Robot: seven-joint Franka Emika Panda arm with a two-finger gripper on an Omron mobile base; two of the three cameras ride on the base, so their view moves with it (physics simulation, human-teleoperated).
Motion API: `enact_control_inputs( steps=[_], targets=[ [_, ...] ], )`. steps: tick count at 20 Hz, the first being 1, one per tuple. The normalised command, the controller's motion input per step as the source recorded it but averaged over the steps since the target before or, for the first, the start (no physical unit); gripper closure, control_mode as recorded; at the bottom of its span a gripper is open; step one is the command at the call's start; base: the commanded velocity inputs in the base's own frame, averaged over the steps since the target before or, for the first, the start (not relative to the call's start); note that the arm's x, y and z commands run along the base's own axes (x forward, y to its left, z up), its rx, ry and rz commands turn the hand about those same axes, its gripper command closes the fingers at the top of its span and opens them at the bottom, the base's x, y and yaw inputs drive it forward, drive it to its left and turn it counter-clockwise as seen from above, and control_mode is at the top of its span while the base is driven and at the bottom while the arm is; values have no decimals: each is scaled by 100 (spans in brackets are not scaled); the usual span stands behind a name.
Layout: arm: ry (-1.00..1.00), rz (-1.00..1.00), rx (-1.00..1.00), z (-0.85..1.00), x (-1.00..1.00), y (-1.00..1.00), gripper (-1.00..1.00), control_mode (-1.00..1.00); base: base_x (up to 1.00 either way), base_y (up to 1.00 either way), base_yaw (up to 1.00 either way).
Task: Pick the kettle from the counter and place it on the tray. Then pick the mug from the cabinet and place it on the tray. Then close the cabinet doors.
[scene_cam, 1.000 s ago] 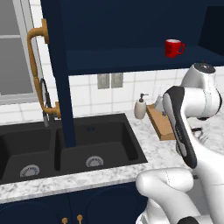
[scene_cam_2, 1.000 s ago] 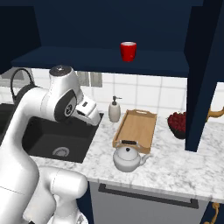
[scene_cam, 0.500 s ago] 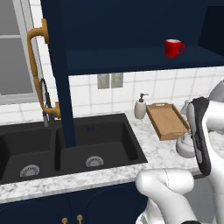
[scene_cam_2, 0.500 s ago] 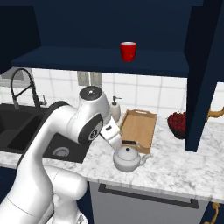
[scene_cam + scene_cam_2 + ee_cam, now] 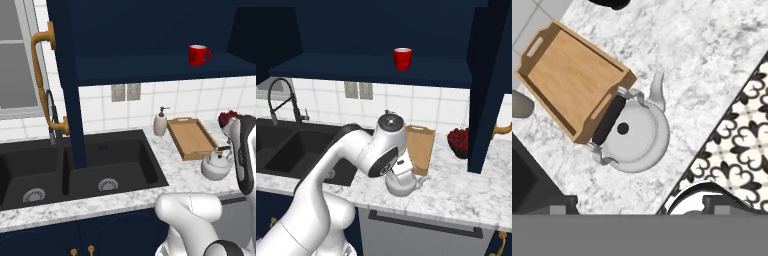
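Note:
The silver-grey kettle (image 5: 632,134) stands on the marble counter (image 5: 687,55), its dark handle beside the near end of the wooden tray (image 5: 572,82). My gripper (image 5: 639,204) hangs open straight above the kettle, nothing between its fingers. From the base, the kettle (image 5: 217,165) sits just in front of the tray (image 5: 191,137), and my arm covers most of the kettle (image 5: 402,185) in the right base view. The red mug (image 5: 198,54) stands on the shelf of the open navy cabinet (image 5: 150,67); the mug (image 5: 402,58) is upright. Both cabinet doors (image 5: 65,80) stand open.
A white soap pump (image 5: 160,122) stands left of the tray. A dark bowl of red fruit (image 5: 458,140) sits right of the tray (image 5: 421,147). The black double sink (image 5: 75,167) with its faucet (image 5: 52,117) lies left. The right door (image 5: 488,85) hangs over the counter. The counter's front edge runs close to the kettle.
My arm has swung from beside the sink to the right, over the kettle. The gripper has stayed open. Kettle, tray and mug have not moved.

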Motion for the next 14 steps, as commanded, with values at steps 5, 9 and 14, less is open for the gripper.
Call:
enact_control_inputs(
  steps=[5,9,14],
  targets=[
    [2,-3,4,-21,13,-10,-100,-100,0,0,0],
    [10,-6,0,-11,20,0,-100,-100,0,0,0],
    [7,-3,0,-7,34,0,-100,-100,0,0,0]
  ],
)
